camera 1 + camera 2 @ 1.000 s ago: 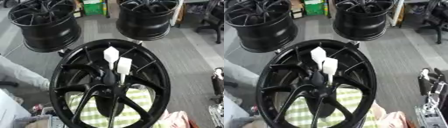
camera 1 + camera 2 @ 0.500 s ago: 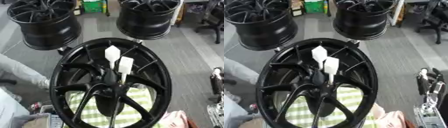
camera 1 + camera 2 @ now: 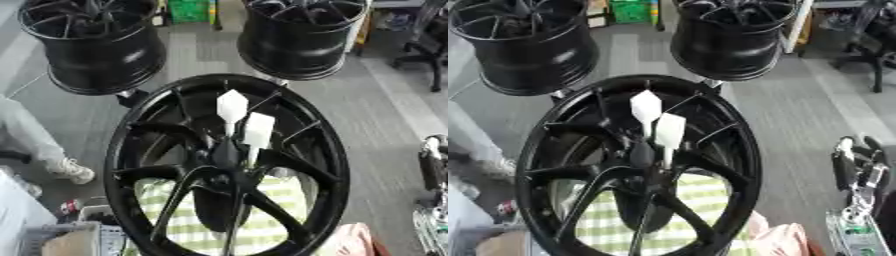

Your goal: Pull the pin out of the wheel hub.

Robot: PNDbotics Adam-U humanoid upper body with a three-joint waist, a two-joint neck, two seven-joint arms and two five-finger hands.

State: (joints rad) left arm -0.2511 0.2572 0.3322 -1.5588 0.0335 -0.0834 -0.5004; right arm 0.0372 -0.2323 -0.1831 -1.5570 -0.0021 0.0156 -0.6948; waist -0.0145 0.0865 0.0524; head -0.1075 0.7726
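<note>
A large black wheel hub [image 3: 122, 150] lies flat in front of me, spokes meeting at its centre [image 3: 226, 155]. Two white pins stand in that centre: one with a diamond-shaped head [image 3: 232, 106], the other with a rectangular head [image 3: 259, 131] just right of it. No hand touches them. My right hand [image 3: 855, 167] shows at the lower right edge, well away from the hub, fingers up and relaxed, holding nothing. My left hand shows in neither view.
Two more black wheels stand behind, at back left [image 3: 96, 45] and back right [image 3: 302, 35]. A green checked cloth [image 3: 289, 200] lies under the hub. A person's leg and shoe [image 3: 66, 170] are at the left, an office chair [image 3: 429, 55] at far right.
The whole picture has shifted slightly, so the camera has moved. Both pins stay in the hub and the right hand stays at the lower right.
</note>
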